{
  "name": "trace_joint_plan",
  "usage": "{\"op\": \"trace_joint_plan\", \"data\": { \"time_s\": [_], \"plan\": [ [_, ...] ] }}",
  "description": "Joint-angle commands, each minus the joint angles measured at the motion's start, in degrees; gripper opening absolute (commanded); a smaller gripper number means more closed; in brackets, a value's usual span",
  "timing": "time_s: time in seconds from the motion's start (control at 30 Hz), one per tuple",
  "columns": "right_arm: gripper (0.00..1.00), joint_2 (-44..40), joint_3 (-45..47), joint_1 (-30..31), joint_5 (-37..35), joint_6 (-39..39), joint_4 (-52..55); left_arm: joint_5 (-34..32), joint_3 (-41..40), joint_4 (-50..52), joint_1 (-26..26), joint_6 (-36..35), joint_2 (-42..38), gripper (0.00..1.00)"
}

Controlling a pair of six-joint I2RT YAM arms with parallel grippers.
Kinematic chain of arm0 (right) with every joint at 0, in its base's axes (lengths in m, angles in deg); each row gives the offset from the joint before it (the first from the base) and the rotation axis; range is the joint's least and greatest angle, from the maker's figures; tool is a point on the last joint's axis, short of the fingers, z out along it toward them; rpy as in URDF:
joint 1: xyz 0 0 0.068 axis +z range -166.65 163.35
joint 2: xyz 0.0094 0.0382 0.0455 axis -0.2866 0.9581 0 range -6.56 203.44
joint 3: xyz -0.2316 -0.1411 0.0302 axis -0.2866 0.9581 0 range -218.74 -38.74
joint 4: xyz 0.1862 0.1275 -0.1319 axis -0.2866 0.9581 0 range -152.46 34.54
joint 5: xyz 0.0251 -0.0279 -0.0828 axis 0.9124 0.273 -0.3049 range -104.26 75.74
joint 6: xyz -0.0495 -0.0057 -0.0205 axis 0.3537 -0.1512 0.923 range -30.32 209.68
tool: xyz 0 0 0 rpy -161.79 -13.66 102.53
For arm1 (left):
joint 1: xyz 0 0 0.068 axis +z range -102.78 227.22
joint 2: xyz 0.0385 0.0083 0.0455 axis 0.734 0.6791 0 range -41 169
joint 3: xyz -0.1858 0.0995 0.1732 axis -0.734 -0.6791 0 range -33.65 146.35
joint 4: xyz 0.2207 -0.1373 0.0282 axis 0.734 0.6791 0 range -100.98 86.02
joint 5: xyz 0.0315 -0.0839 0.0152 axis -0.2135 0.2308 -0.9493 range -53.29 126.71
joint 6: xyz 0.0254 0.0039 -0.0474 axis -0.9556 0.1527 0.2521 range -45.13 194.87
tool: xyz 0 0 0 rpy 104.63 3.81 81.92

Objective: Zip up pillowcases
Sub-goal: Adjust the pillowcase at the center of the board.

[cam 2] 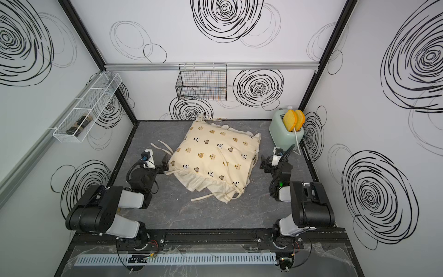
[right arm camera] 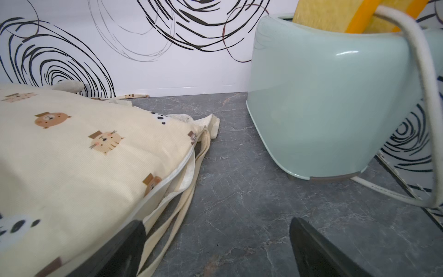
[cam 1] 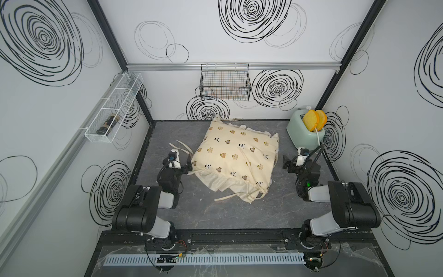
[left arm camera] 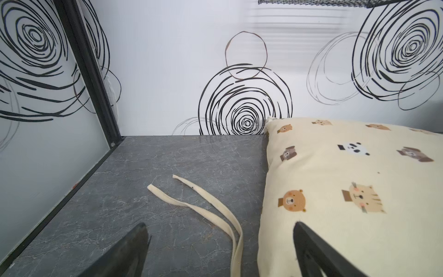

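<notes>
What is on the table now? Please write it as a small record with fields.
pillow: cream, printed with bears and pandas, lies in the middle of the table
left gripper: open, at the pillow's edge, holds nothing
right gripper: open, beside the pillow's opposite edge, holds nothing
ties: two loose strips on the table beside the left gripper
toaster: pale green, far right corner, two yellow slices in it

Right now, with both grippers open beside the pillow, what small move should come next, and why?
Probably ease the right gripper toward the pillowcase edge beside it: the right wrist view shows what looks like an open seam there, no zipper pull is visible, and the gripper is open and empty.
</notes>
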Motion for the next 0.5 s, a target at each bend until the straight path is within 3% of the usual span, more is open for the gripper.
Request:
{"op": "trace_joint_plan", "data": {
  "time_s": [0.0,0.47],
  "plan": [
    [0.97,-0.85,-0.04,0.16,-0.4,-0.26,0.04,0.23,-0.63,-1.54,-0.46,-0.86,-0.83,0.96],
    [0.97,-0.76,-0.19,0.15,-0.31,-0.29,0.04,0.49,-0.44,-1.36,-0.28,-0.64,-0.72,0.96]
  ]
}}
